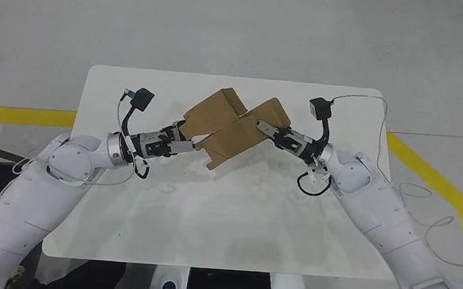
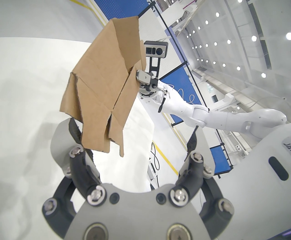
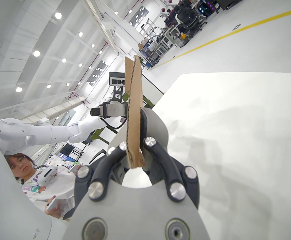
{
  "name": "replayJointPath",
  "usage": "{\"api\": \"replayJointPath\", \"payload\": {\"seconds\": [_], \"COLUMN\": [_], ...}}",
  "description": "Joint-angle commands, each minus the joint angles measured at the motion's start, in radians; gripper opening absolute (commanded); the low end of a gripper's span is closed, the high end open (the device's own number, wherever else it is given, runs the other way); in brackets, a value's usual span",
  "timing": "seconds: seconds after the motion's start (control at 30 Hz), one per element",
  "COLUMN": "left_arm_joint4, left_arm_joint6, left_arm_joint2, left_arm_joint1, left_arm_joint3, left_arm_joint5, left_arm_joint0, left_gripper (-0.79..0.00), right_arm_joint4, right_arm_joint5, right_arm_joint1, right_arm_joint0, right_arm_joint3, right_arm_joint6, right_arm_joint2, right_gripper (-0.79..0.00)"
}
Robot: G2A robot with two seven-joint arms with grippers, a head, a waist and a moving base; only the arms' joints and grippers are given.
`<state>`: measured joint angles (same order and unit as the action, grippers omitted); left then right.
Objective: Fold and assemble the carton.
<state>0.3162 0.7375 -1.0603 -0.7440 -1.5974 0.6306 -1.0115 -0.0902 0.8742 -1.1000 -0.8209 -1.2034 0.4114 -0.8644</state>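
Note:
A brown, partly folded carton [image 1: 232, 129] is held up over the far middle of the white table [image 1: 211, 223]. My right gripper [image 1: 262, 127] is shut on the carton's right edge, and its own view shows that edge [image 3: 134, 109] end-on between its fingers. My left gripper [image 1: 184, 136] stands open at the carton's left end. In the left wrist view the carton's lower flaps [image 2: 102, 127] hang between that gripper's spread fingers [image 2: 75, 134], close to one of them and not clamped. The right gripper [image 2: 144, 79] shows beyond, at the carton's far side.
The table's far edge [image 1: 236, 75] lies just behind the carton. Each wrist carries a camera on a stalk [image 1: 141, 99] [image 1: 320, 108] rising beside the carton. A yellow floor line [image 1: 26, 116] runs past the table's sides.

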Motion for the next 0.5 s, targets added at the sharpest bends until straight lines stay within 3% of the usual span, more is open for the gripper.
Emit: {"api": "replayJointPath", "payload": {"seconds": [0.0,0.47], "left_arm_joint4": [0.02,0.076], "left_arm_joint6": [0.022,0.068], "left_arm_joint2": [-0.005,-0.037], "left_arm_joint1": [-0.001,-0.013], "left_arm_joint3": [-0.005,-0.023], "left_arm_joint5": [-0.003,-0.015], "left_arm_joint0": [-0.001,-0.002], "left_gripper": [0.0,0.0], "right_arm_joint4": [0.02,0.061], "right_arm_joint5": [-0.005,-0.024], "right_arm_joint1": [-0.001,-0.012], "right_arm_joint0": [-0.004,-0.03], "right_arm_joint3": [0.001,-0.015], "right_arm_joint6": [-0.011,-0.016], "right_arm_joint2": [-0.009,-0.033], "right_gripper": [-0.785,-0.785]}}
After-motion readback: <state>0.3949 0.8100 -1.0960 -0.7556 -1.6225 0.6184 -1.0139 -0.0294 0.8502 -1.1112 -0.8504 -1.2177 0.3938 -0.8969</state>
